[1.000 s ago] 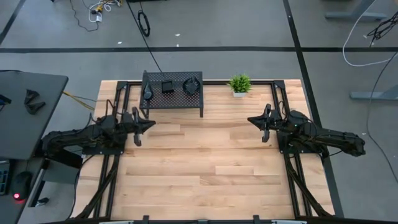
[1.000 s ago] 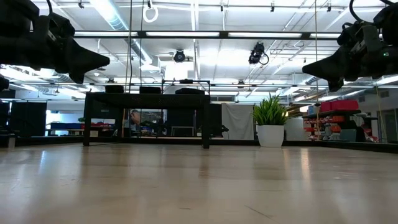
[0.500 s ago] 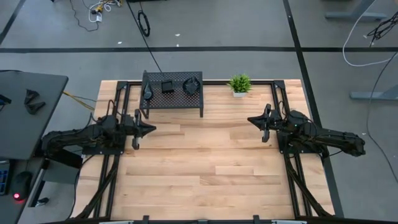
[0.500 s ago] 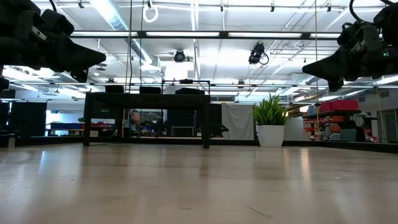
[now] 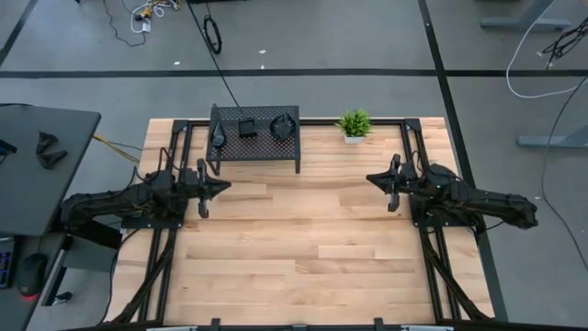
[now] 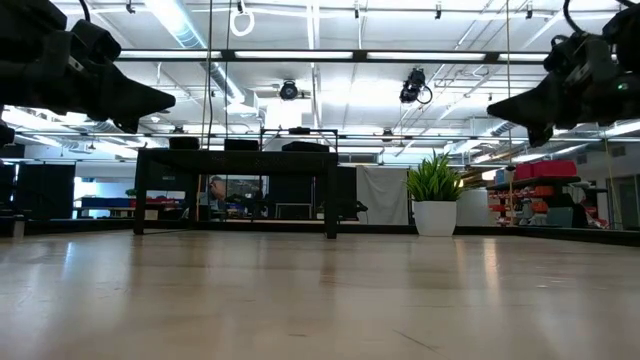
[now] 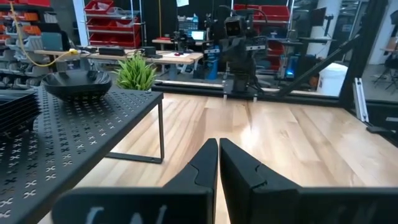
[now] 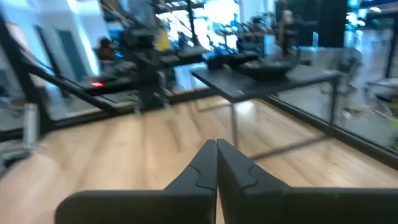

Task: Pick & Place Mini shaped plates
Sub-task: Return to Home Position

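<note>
3 plate stacks [image 5: 248, 127] sit on 1 rack [image 5: 262, 147].

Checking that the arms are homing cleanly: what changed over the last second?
The left gripper only wavered: it lifted slightly, then dipped back, shut and empty. The right gripper stayed put, shut. Nothing was gripped or released. The mini shaped plates remain on the rack.

Bright even overhead light, faint soft shadows

Glossy plates [image 7: 76, 83] sit on a matt perforated metal rack [image 7: 81, 137]; smooth wooden table [image 5: 312, 241].
</note>
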Controlling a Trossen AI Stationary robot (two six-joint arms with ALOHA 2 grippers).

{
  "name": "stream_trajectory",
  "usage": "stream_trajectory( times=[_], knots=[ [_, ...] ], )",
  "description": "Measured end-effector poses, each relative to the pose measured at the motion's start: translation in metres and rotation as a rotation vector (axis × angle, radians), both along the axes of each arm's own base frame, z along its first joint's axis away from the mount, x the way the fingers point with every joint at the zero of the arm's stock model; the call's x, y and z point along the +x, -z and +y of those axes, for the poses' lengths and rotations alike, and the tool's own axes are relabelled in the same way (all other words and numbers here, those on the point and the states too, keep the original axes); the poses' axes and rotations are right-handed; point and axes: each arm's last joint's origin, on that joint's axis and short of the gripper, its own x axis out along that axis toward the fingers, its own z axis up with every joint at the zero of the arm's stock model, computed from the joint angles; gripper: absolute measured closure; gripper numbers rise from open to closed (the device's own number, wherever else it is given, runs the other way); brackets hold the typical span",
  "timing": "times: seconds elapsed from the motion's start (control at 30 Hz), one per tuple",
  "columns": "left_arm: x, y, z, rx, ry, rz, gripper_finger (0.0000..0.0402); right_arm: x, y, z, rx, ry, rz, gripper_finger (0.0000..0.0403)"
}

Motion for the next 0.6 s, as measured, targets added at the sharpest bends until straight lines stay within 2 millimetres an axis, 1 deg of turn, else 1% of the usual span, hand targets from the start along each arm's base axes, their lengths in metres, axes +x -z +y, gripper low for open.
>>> stream_trajectory(
  times=[0.23, 0.37, 0.43, 0.5, 0.6],
  knots=[
    [0.000, 0.000, 0.000, -0.001, -0.003, -0.001, 0.0383, -0.002, -0.013, 0.013, -0.021, -0.126, -0.141, 0.0399],
    [0.000, 0.000, 0.000, 0.000, -0.003, -0.002, 0.0383, -0.002, -0.015, 0.020, -0.024, -0.194, -0.160, 0.0399],
    [0.000, 0.000, 0.000, 0.000, -0.003, -0.003, 0.0383, -0.001, -0.013, 0.022, -0.037, -0.243, -0.130, 0.0399],
    [0.000, 0.000, 0.000, 0.000, -0.003, -0.003, 0.0383, -0.001, -0.005, 0.025, -0.075, -0.295, -0.049, 0.0399],
    [0.000, 0.000, 0.000, 0.000, -0.003, -0.004, 0.0383, -0.001, -0.004, 0.027, -0.167, -0.300, -0.042, 0.0399]
  ],
)
